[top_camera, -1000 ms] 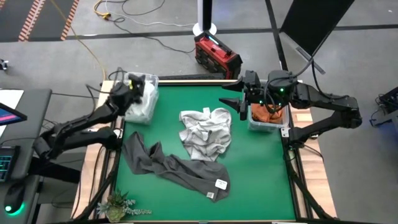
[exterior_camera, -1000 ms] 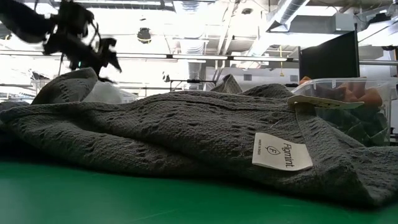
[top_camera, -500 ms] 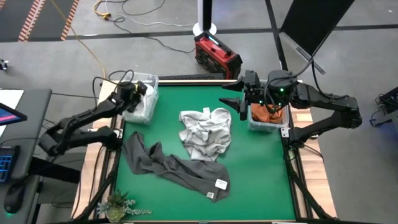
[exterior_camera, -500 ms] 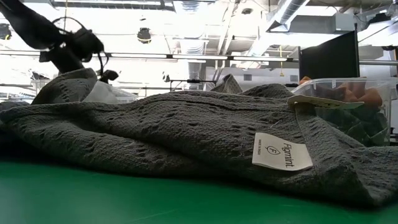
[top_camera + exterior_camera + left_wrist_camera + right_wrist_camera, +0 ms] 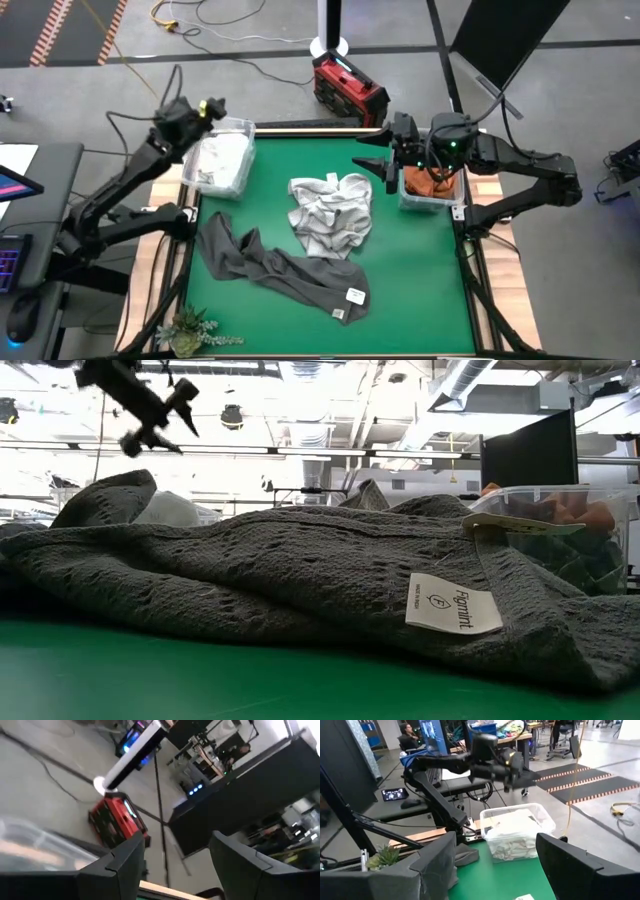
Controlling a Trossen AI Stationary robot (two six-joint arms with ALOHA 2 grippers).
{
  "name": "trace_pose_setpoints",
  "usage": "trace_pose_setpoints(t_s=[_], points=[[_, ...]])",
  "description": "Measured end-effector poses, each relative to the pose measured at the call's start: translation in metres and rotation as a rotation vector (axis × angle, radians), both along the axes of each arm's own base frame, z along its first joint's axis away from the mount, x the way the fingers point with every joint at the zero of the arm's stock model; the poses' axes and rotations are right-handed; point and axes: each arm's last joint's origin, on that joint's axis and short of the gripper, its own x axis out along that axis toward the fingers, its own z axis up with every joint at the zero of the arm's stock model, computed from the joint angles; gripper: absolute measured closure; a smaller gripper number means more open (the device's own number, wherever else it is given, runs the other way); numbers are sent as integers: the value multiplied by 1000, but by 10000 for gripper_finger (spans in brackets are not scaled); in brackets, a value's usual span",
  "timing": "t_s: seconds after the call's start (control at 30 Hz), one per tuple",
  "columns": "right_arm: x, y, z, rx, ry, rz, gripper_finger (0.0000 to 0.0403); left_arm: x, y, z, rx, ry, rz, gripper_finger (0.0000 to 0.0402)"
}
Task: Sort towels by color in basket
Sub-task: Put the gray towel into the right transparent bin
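A light grey and white towel [image 5: 330, 213] lies crumpled at the table's middle. A dark grey towel [image 5: 282, 265] lies stretched toward the near edge and fills the low view [image 5: 300, 575]. White towels lie in a clear bin [image 5: 222, 160] at the far left, which also shows in the right wrist view [image 5: 517, 832]. Rust orange towels lie in a clear bin [image 5: 431, 186] at the far right. My left gripper [image 5: 208, 106] is open and empty, raised above the white bin's far-left corner. My right gripper [image 5: 366, 153] is open and empty, just left of the orange bin.
A red box [image 5: 348, 88] stands on the floor beyond the far edge. A small plant [image 5: 188, 330] sits at the near left corner. Bare green table [image 5: 420, 290] lies at the near right and along the far edge between the bins.
My left gripper has risen from above the white bin and gone up and toward the far left, tipping upward so that its wrist view looks into the room. The white towels stay in the bin. My right arm has kept still.
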Motion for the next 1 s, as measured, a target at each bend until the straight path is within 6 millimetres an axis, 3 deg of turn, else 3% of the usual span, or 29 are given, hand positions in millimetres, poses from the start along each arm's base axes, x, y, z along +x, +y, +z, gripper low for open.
trace_pose_setpoints(t_s=[0.17, 0.37, 0.63, 0.8, 1.0], points=[[0, -8, 0, -57, 8, -23, 100, 2, -16, 32, 53, 147, -126, 188], [12, -23, -10, -60, 62, -35, 100, 24, -45, 34, 74, 297, -358, 188], [63, -26, -52, 216, 164, -62, 100, 45, -93, 36, 216, 390, -553, 188], [95, -3, -89, 261, 309, -6, 100, 46, -121, 38, 274, 397, -727, 188], [99, 39, -113, 250, 494, 62, 100, 48, -148, 34, 291, 477, -925, 188]])
